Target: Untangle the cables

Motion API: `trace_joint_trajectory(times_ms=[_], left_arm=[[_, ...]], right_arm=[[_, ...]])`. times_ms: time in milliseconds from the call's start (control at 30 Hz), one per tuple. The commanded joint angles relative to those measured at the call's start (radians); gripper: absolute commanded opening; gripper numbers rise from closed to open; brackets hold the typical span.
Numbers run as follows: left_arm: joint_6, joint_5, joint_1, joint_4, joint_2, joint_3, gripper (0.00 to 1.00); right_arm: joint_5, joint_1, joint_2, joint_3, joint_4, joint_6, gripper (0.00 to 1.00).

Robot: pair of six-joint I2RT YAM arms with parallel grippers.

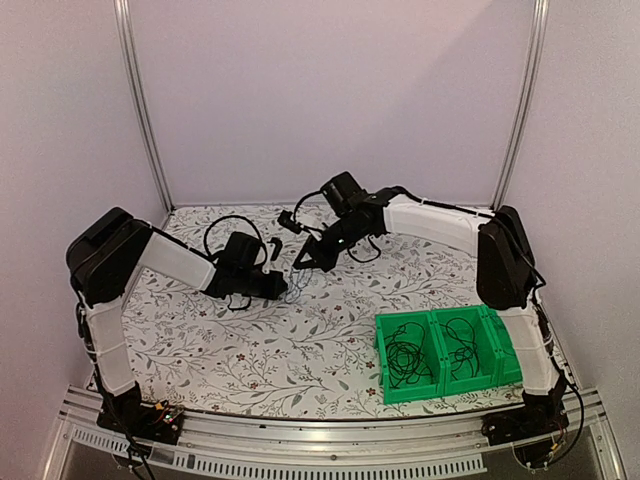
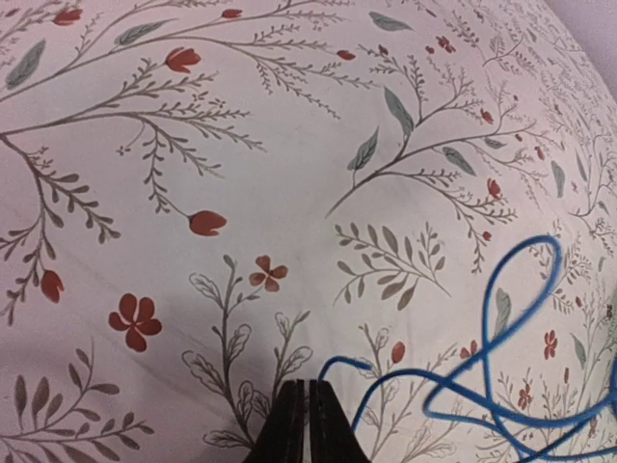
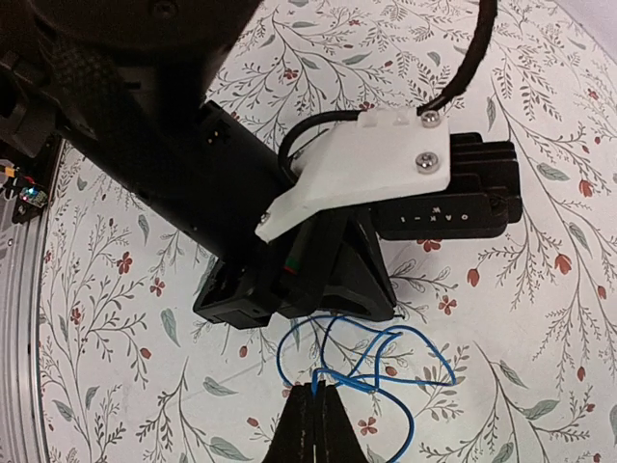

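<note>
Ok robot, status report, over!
Right hand shut on blue cable. Left hand shut beside it, grip unclear. Black cables in green bins. Hands crowded.

A white tabletop [image 2: 289, 174] is printed with grey-green vines and small red flowers; a bright blue cable [image 2: 521, 249] is seen; black cables [image 1: 405, 360] are seen against green bins [image 1: 430, 392].

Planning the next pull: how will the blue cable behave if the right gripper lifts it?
Probably floppy: the blue cable lies in loose, overlapping loops, so it should sag and trail rather than hold shape. Likely very light, being so thin. Its loops cross one another, so they may tighten or snag as the right gripper pulls.
</note>
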Motion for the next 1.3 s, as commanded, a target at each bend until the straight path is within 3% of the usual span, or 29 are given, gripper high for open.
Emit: trace_joint_trajectory(times_ms=[0, 267, 467, 667, 867, 1100, 1267], left_arm=[[0.03, -0.04, 0.0, -0.064, 0.068, -0.016, 0.0], [0.016, -0.064, -0.001, -0.065, 0.11, -0.014, 0.0], [-0.032, -0.164, -0.001, -0.058, -0.068, -0.117, 0.02], [-0.075, -0.219, -0.009, -0.015, -0.441, -0.31, 0.4], [-0.026, -0.095, -0.053, 0.111, -0.704, -0.4, 0.53], [-0.065, 0.083, -0.08, 0.177, -0.661, -0.313, 0.55], [-0.079, 0.11, -0.093, 0.199, -0.597, -0.247, 0.54]], right_arm=[[-0.032, 0.006, -0.122, 0.001, -0.024, -0.02, 0.0], [-0.055, 0.006, -0.322, 0.046, -0.039, -0.083, 0.0], [-0.04, 0.006, -0.413, 0.017, -0.03, -0.111, 0.0], [-0.057, 0.006, -0.422, -0.069, -0.053, -0.141, 0.0], [-0.076, 0.007, -0.399, -0.105, -0.088, -0.171, 0.0], [-0.09, 0.006, -0.359, -0.113, -0.096, -0.168, 0.0], [-0.1, 0.007, -0.346, -0.112, -0.093, -0.155, 0.0]])
